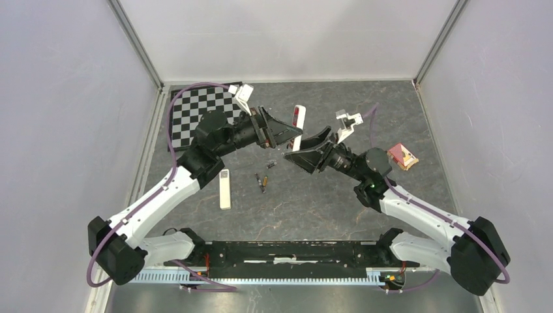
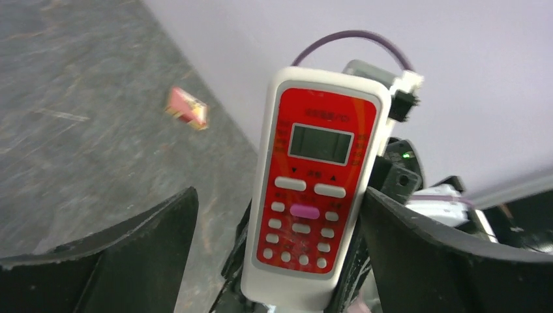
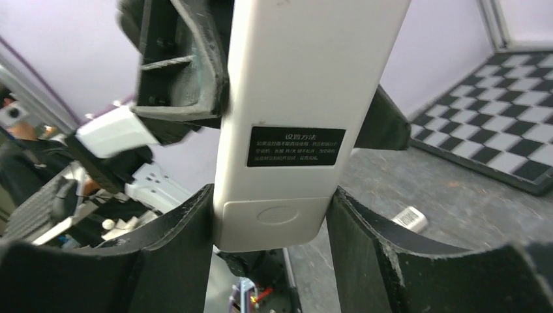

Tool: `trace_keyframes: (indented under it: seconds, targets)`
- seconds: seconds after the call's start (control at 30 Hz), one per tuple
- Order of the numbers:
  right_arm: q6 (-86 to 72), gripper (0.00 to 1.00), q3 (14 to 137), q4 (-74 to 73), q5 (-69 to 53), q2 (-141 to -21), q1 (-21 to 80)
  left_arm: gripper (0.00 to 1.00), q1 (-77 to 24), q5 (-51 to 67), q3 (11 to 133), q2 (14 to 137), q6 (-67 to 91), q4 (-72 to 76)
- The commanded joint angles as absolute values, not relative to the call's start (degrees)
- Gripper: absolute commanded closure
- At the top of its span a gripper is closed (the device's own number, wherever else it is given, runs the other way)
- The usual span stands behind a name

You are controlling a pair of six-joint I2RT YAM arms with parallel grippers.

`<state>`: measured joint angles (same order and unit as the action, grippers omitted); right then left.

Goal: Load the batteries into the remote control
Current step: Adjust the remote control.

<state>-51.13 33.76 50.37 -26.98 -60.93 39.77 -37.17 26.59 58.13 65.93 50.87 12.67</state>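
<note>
The grey surface carried both arms, whose tools met above its middle. A checkerboard lay at the far left corner.

Between the tools the red remote stood raised off the surface. The right tool grasped it low down, one finger pressed to each long side of its white back. The left tool was spread wide around it. One finger stood well clear of the remote's edge and the other sat close beside the opposite edge. Whether that one touched could not be told.

The white remote lay flat on the surface, in neither tool. It was well apart from both, nearer the arm bases and just beside the left arm's white forearm. Its length ran roughly toward the back wall.

A small red box lay on the right side, beyond the right arm.

The batteries lay loose on the surface, between the white remote and the right tool. They sat near that remote's right side without touching it, and below the raised tools.
</note>
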Motion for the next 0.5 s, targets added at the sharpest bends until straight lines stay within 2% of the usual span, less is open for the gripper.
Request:
trace_keyframes:
  seconds: [0.0, 0.13, 0.2, 0.47]
  targets:
    - [-39.18, 0.66, 38.05, 43.05, -25.8, -62.52, 40.08, 0.0, -37.22, 16.07, 63.56, 64.36, 37.51, -6.67]
    - [-25.99, 0.7, 41.65, 27.36, -17.93, -63.29, 40.69, 0.0, -37.18, 9.11, 66.62, 64.48, 33.48, -15.95]
    - [-20.43, 0.72, 43.35, 22.01, -13.71, -64.01, 41.49, 0.0, -37.22, 9.2, 67.49, 64.82, 33.18, -17.47]
    - [-6.34, 0.75, 45.95, 14.65, -2.32, -65.9, 45.87, 0.0, -37.19, 9.02, 68.55, 66.62, 34.0, -19.37]
